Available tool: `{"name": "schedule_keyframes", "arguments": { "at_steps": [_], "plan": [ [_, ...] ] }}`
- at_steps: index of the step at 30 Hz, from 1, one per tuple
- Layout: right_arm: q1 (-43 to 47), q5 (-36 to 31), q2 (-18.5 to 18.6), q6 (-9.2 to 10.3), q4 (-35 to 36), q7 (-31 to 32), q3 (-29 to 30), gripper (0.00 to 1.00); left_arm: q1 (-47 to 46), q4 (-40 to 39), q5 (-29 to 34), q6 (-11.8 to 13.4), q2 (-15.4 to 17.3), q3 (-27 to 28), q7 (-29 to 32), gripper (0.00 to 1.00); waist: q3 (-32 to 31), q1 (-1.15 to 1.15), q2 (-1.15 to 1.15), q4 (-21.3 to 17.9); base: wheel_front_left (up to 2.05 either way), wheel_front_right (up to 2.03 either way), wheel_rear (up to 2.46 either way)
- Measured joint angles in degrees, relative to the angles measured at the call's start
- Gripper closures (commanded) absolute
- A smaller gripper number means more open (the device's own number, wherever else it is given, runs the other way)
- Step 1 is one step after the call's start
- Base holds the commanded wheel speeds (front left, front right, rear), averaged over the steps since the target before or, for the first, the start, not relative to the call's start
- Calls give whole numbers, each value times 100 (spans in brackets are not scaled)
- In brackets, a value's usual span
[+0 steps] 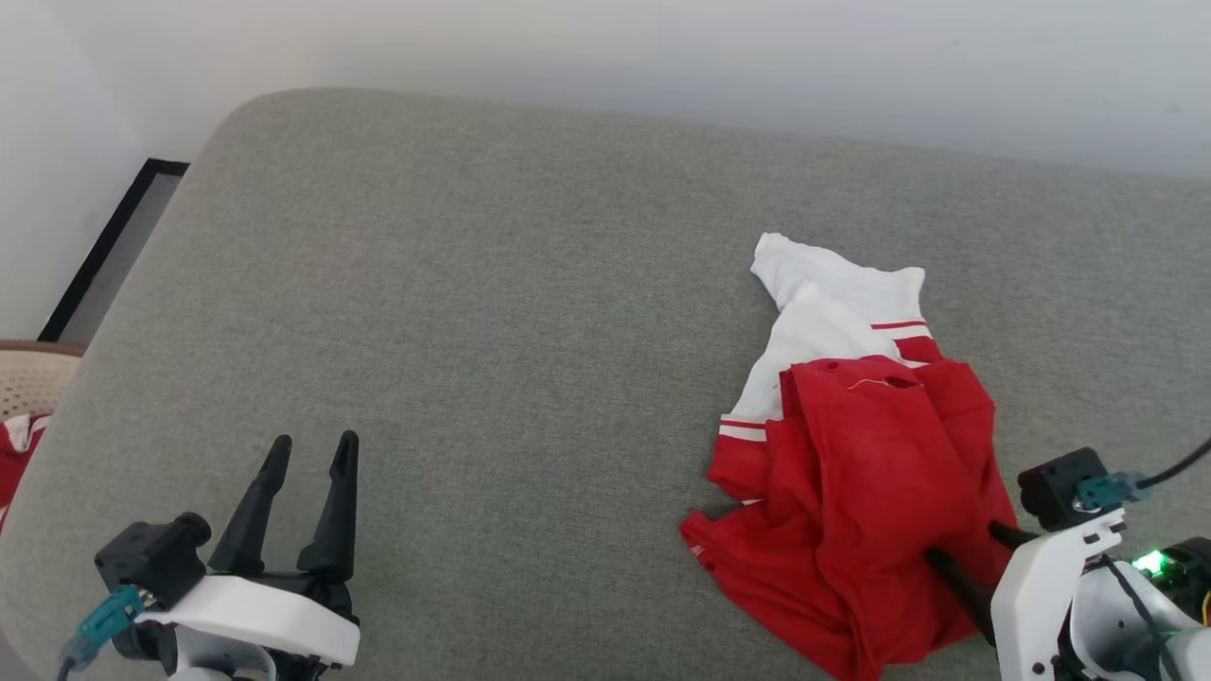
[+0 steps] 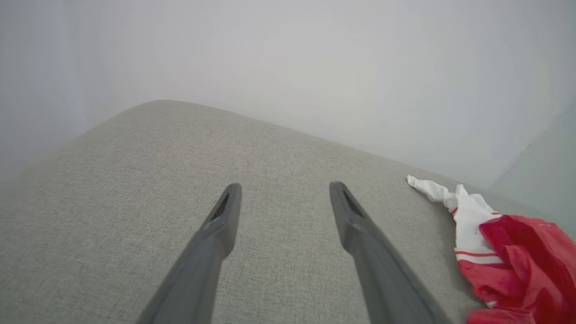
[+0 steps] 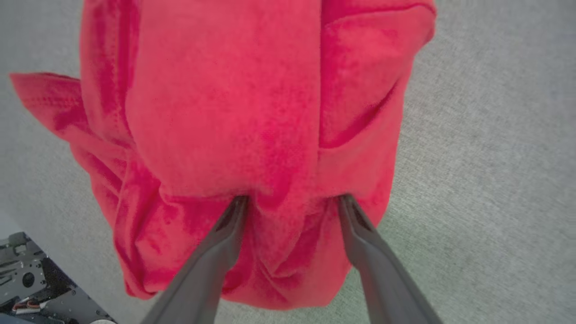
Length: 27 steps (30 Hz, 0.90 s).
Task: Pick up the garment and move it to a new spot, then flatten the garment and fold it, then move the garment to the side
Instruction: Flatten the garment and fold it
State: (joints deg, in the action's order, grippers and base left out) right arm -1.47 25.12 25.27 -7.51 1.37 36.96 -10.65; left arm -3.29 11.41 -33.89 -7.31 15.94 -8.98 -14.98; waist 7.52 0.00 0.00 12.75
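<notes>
Garment [image 1: 851,473]: red and white, heaped at the right of the grey cushion [image 1: 473,284].
Right gripper [image 3: 292,199]: fingers spread, tips sunk in red folds, a ridge of cloth between them; has just let go of the cloth.
Left gripper [image 1: 315,438]: spread wide over bare cushion, well apart.

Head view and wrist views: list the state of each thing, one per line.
T-shirt: crumpled in a heap on the grey cushion, not flattened.
Left gripper: open, empty, apart from the T-shirt.
Right gripper: open, fingers pressed into the T-shirt.
Green light on the right arm: lit.
</notes>
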Motion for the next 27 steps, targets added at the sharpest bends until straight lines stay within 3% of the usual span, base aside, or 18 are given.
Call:
{"name": "schedule_keyframes", "arguments": {
  "at_steps": [6, 12, 18, 27],
  "plan": [
    [90, -137, -364, 1, 188, -517, 459, 0, -258, 118, -399, 0, 431, -422, 0, 0, -99, 0, 0, -185, 0, 0, 0],
    [116, -471, -733, 1, 579, -1435, 985, 0, -852, 248, -1061, 0, 1138, -1260, 123, 0, -181, 0, 0, -490, 0, 0, 0],
    [85, -1020, -1201, 1, 636, -2688, 1356, 0, -1802, 164, -1607, 0, 1742, -2033, 842, 0, -225, 0, 0, -898, 0, 0, 0],
    [-245, -2025, -1935, 1, 197, -4258, 1819, 0, -3328, 225, -2109, 0, 2082, -3130, 2136, 0, -142, 0, 0, -1569, 0, 0, 0]
  ]
}}
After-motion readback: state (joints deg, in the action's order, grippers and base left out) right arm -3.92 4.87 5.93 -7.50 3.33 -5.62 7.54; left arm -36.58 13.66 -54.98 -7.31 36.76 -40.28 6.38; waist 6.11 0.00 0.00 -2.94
